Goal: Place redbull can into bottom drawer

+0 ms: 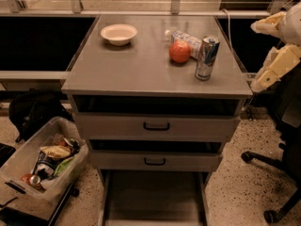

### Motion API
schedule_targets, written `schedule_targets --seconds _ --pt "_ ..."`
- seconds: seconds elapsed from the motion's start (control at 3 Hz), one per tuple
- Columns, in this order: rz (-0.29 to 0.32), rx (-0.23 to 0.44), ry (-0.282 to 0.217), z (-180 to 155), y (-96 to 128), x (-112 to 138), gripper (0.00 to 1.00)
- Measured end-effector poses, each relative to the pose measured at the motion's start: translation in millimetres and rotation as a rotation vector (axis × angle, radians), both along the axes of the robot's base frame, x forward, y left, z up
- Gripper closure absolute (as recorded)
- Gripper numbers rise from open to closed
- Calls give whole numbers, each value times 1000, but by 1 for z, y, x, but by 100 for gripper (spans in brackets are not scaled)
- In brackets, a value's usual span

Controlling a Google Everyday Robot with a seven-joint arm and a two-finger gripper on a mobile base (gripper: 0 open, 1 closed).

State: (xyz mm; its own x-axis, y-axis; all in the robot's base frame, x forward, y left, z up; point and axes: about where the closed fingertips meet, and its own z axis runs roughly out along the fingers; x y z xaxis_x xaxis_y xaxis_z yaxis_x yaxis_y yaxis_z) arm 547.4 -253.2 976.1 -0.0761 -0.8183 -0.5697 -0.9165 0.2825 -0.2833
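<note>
Reach and grasp look to be the step in hand. The slim silver-and-blue metal redbull can stands upright near the front right corner of the grey bench, not yet touched. The wide, shallow grey bottom drawer lies pulled open at floor level, its flat floor bare. The robot's cream-coloured hand hangs off the right edge of the bench, near the can but apart from it, well above bench-top height. It holds nothing and touches nothing that I can make out. It is released, not clenched.

To grasp well, I would bring the hand in level from the right and take the can around its middle. The can is tall and narrow, so a push high up would likely tip it. A round orange-red fruit sits just beside the can on its left, and a clear plastic bottle lies on its side behind both, so the approach should stay on the open right side. Once gripped, the can should be lifted clear of the front edge, carried down past the two upper drawers with black handles, and set upright on the drawer floor.
</note>
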Motion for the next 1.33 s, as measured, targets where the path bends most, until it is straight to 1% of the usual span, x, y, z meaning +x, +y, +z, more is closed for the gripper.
schedule_targets --seconds 0.33,0.67,1.0,1.33 --pt "0 0 0 0 0 0 0" --pt "20 51 -44 11 -14 10 0" --pt "53 135 -118 29 -37 24 0" --pt "72 188 -165 40 -50 33 0"
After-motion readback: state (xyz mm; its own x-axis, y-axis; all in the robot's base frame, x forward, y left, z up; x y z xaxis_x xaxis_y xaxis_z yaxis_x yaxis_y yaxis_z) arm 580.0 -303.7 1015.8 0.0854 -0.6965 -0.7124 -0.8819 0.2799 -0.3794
